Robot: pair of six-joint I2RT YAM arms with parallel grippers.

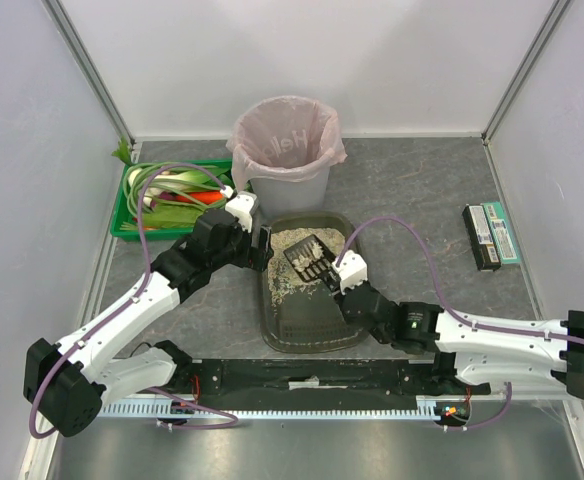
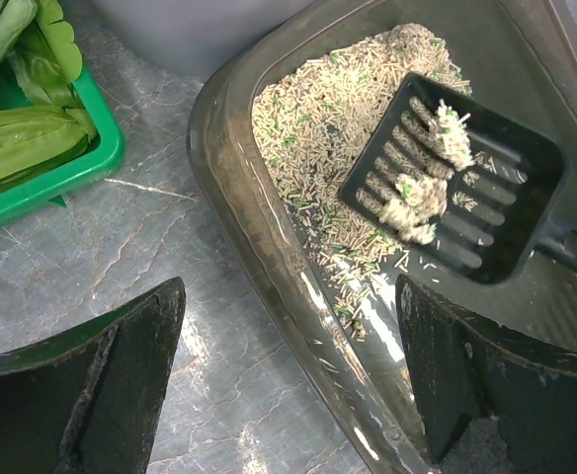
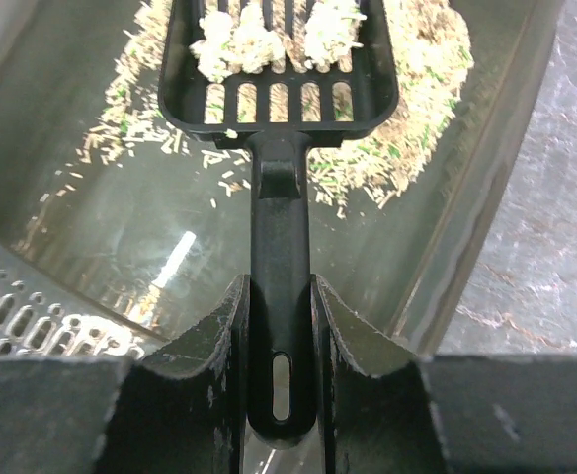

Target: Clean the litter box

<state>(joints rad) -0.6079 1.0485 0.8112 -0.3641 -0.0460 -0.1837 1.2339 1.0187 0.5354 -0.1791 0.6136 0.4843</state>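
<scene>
Litter box [image 1: 307, 325] lies beside pink-lined bin [image 1: 292, 192] — green crate [image 1: 142, 233] at left.

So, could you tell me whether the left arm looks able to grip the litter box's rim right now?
Probably yes: the open left claw straddles the litter box rim with nothing between, and the scoop sits further inside.

right wrist: scoop [image 3: 279, 197] front and clumps [image 3: 254, 39] ran off the top edge | left wrist: scoop handle chopped by the right edge, green crate [image 2: 101, 158] and grey bin [image 2: 190, 30] only partly in shot | top: print on the two flat boxes [image 1: 500, 232] too tiny to read, litter box [image 1: 312, 325] far-left corner sat under the left gripper [image 1: 263, 247]
</scene>
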